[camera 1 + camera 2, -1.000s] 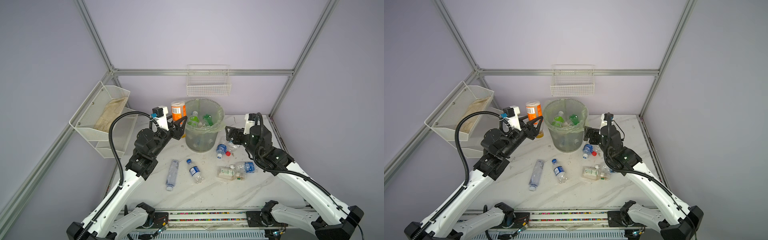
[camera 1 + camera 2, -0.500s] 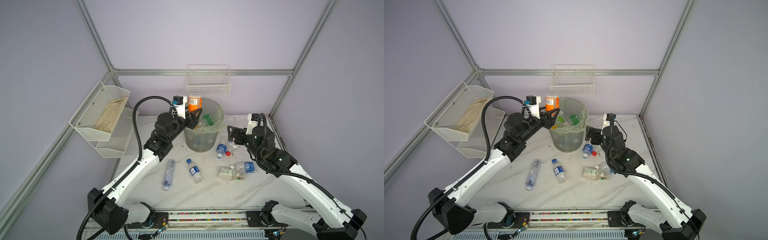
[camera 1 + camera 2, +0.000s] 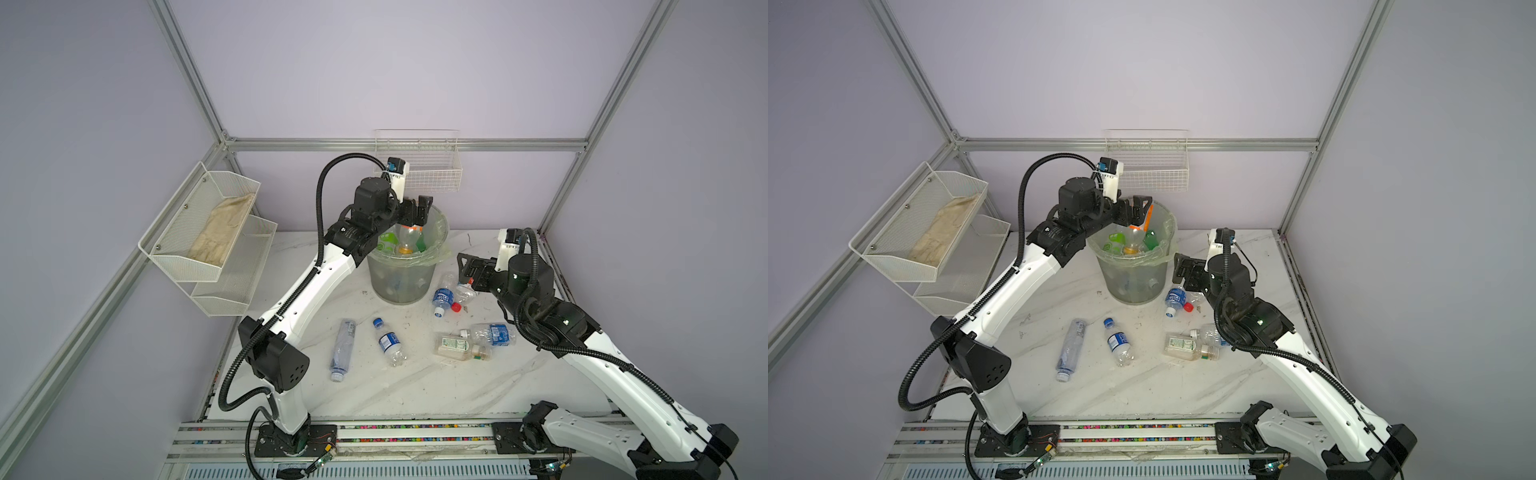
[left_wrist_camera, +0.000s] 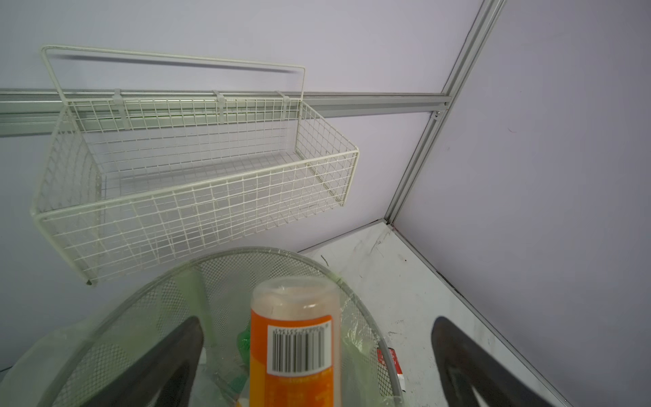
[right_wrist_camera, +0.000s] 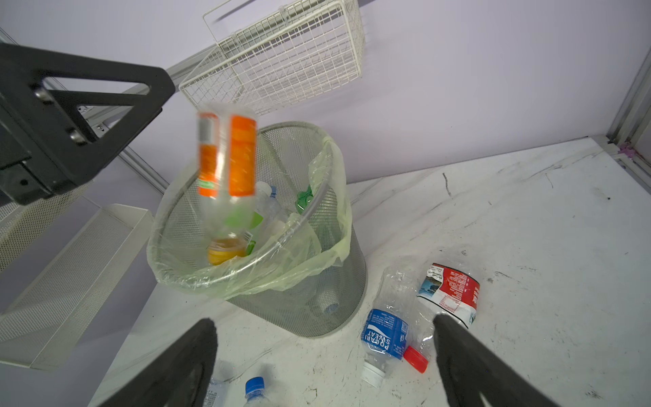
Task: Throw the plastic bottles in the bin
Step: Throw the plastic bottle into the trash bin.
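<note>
My left tool point(image 3: 417, 209), which a second ago pinched the orange-labelled bottle point(image 5: 225, 176) beside the bin point(image 3: 399, 286), now hangs spread above the rim. The bottle drops cap-down among those already inside. That is one fewer to fetch, I judge, with six bottles point(image 3: 388, 343) left lying on the worktop point(image 3: 457, 390), in front and to the right of the bin. My right tool point(image 3: 466, 271) stays spread well above the nearest two. The worktop is scuffed white marble. The walls are lilac, with a mesh shelf point(image 3: 187, 266) at left and a wire basket point(image 3: 432, 178) behind.
</note>
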{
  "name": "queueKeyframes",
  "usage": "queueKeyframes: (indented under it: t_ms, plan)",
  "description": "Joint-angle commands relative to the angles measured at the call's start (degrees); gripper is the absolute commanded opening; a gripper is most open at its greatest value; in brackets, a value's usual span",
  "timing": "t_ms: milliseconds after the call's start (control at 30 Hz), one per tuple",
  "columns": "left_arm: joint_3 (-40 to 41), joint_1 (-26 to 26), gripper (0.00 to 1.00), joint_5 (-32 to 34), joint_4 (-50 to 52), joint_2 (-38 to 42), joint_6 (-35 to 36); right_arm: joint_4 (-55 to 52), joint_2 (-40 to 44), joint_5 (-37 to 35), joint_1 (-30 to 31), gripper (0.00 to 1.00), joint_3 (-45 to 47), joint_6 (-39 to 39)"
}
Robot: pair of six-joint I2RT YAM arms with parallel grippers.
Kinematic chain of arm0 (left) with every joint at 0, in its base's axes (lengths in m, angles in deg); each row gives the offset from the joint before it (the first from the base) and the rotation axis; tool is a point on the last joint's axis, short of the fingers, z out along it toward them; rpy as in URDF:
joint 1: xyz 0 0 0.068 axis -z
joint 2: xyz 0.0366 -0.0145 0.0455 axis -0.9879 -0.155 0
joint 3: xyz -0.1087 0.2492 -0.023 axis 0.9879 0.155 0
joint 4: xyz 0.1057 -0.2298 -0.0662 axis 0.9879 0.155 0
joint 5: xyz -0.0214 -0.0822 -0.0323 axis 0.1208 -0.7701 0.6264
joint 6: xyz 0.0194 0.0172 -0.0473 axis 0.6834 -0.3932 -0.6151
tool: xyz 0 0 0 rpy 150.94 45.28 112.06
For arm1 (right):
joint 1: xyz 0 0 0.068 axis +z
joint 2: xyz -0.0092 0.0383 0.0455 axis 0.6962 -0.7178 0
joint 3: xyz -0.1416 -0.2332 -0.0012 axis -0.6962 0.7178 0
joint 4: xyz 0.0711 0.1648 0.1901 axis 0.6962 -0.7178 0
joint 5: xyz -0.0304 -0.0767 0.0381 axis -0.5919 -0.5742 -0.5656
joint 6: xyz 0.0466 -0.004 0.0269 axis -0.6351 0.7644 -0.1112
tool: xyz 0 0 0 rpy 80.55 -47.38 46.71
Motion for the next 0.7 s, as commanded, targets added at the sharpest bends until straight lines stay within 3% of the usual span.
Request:
queueKeyframes:
  t_ms: [0,200,667]
  plan:
    - [0.4,3.8,1.0,4.6,0.3,9.3,4.7,-0.8,1.0,-1.5,-0.4,0.97,0.4,0.6]
    - [14.5,4.7,1.0,4.5,-11.1,23.4,3.8,-0.5,-0.3,-1.1,-0.4,0.97,0.6,0.5]
    - [33.4,4.9,1.0,8.6,-16.1,41.1,3.2,-0.9,-2.9,3.6,-0.4,0.97,2.3,1.2]
